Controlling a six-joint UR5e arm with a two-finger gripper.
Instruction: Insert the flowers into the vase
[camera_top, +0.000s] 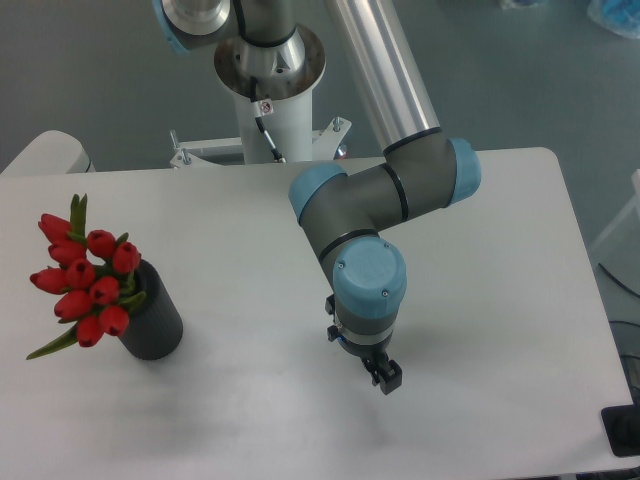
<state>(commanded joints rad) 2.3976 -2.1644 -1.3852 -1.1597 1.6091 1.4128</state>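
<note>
The flowers (88, 285), a bunch of red tulip buds with green leaves, stick out of the top of the vase (157, 325) and lean to the left. The vase is a black cylinder standing upright at the left of the white table (250, 220). My gripper (385, 377) points down over the middle of the table, far to the right of the vase. It is turned nearly edge-on to the camera, open, and holds nothing.
The arm's white base column (268, 100) stands behind the table's back edge. Its elbow and forearm (385, 190) hang over the table's centre. A dark object (625, 430) sits at the lower right corner.
</note>
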